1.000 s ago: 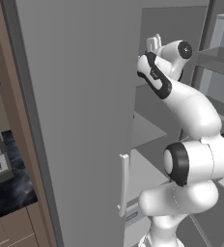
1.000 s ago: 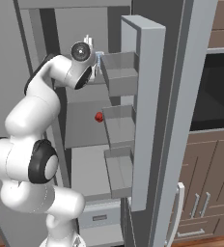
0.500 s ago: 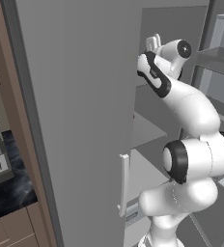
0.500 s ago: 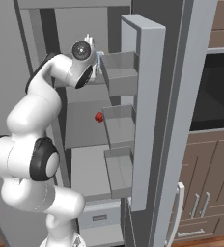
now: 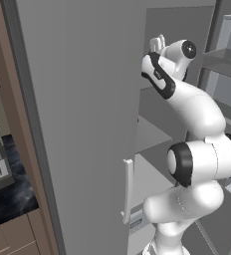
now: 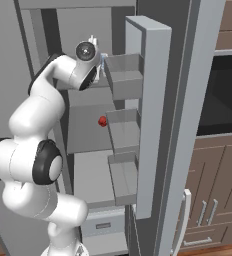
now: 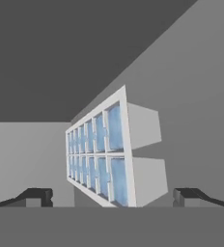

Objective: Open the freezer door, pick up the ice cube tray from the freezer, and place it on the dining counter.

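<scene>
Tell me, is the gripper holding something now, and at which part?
Nothing is held. The gripper is open, its fingertips apart on either side of the ice cube tray, which lies ahead of them.

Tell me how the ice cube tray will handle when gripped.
The ice cube tray looks like a rigid moulded grid, so probably stiff. Its cells look blue and filled, so likely heavier than it appears. Its smooth walls may slip between the open gripper.

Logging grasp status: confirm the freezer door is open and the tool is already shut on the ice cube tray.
Wrong on the grip. The freezer door is open, but the hand view shows the tool open, its fingertips standing clear either side of the ice cube tray.
</scene>
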Available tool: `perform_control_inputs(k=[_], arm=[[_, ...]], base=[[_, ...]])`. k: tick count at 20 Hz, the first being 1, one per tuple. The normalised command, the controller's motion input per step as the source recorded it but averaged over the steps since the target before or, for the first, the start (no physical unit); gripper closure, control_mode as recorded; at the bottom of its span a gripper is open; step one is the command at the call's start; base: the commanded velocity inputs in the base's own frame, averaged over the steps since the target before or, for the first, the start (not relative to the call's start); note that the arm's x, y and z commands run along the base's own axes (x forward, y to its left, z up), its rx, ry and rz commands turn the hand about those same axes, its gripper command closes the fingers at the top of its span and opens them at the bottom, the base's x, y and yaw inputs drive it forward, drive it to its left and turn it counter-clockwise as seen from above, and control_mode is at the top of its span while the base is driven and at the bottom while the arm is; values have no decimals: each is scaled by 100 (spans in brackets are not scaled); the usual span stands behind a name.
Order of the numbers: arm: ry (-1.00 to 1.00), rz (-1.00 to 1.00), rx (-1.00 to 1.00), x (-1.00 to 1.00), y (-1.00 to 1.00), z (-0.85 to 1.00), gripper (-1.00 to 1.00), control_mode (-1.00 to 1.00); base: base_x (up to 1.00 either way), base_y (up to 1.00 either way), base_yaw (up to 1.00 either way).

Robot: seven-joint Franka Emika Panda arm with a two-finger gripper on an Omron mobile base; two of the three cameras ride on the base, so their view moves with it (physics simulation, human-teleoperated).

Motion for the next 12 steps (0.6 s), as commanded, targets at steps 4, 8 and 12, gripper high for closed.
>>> perform_control_inputs(k=[4, 8, 12], arm=[[0, 0, 1, 5, -11, -9, -100, -100], [0, 0, 1, 9, -10, -10, -100, -100], [0, 0, 1, 11, -9, -12, -100, -100]], base=[[0, 0, 0], [0, 0, 0], [0, 0, 0]])
